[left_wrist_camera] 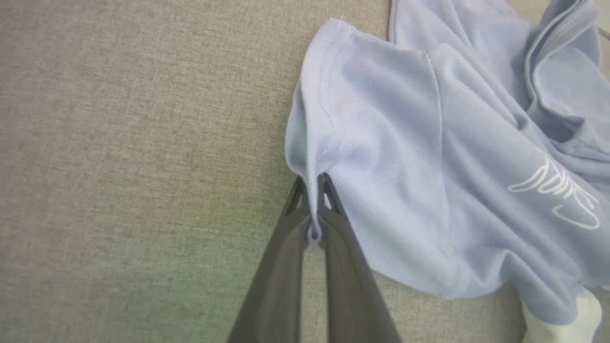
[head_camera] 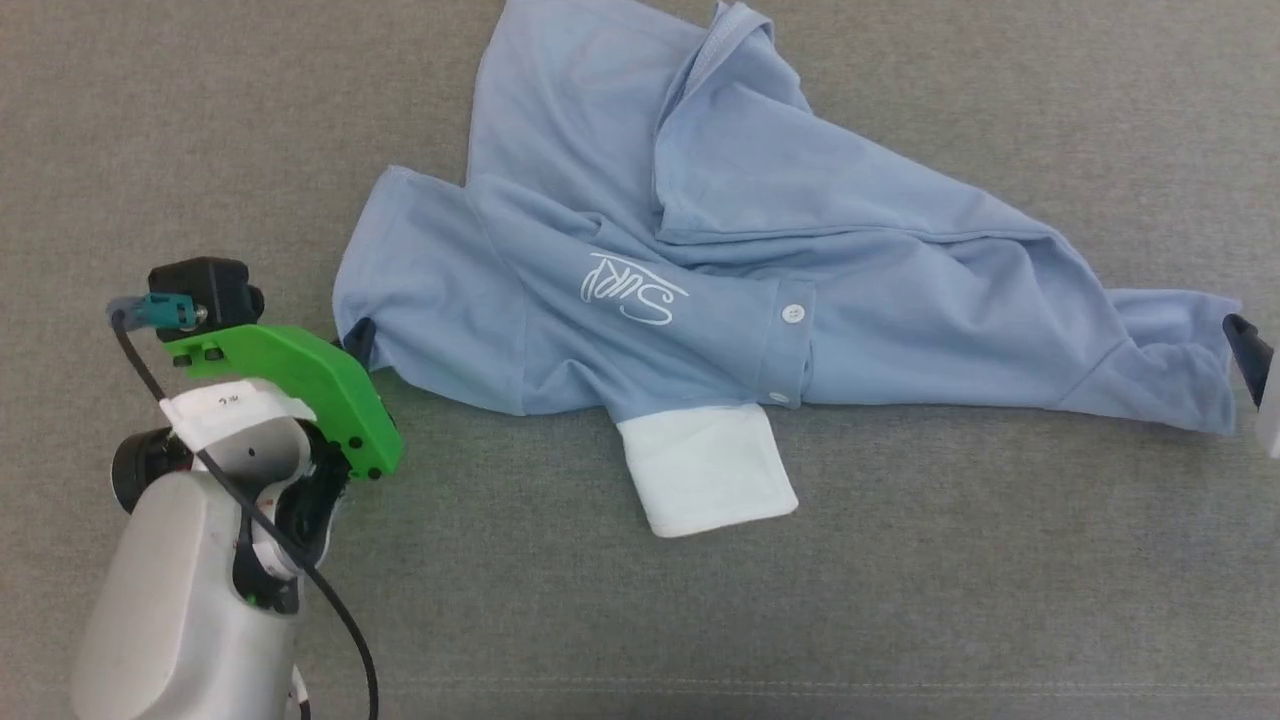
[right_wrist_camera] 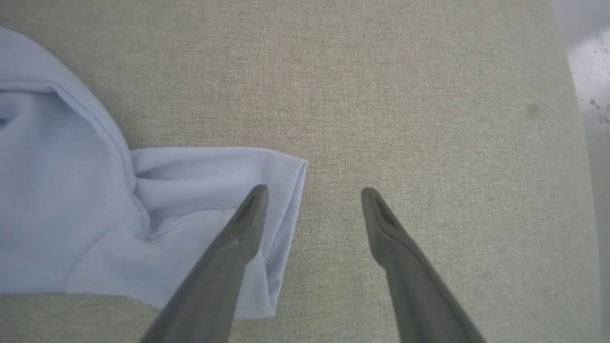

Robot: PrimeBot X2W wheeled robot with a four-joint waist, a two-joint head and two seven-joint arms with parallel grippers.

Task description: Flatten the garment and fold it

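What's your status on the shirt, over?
Left gripper, jaws shut on the garment's sleeve hem. Right gripper, jaws open astride the other sleeve's edge. Garment rumpled, not yet flat. No obstruction seen.

Lighting's bright and pretty flat, like soft light from overhead. In the head view the light blue knit polo shirt (head_camera: 560, 330) only throws a thin soft shadow along its near edge onto the grey woven-fabric worktop (head_camera: 900, 560). The left wrist view washes the shirt out to a pale lilac, the worktop picks up a greenish cast low down, and the left gripper (left_wrist_camera: 312, 186) goes blurry toward the bottom edge. The right wrist view has a blown-out pale glary strip (right_wrist_camera: 591, 71) on its right edge.
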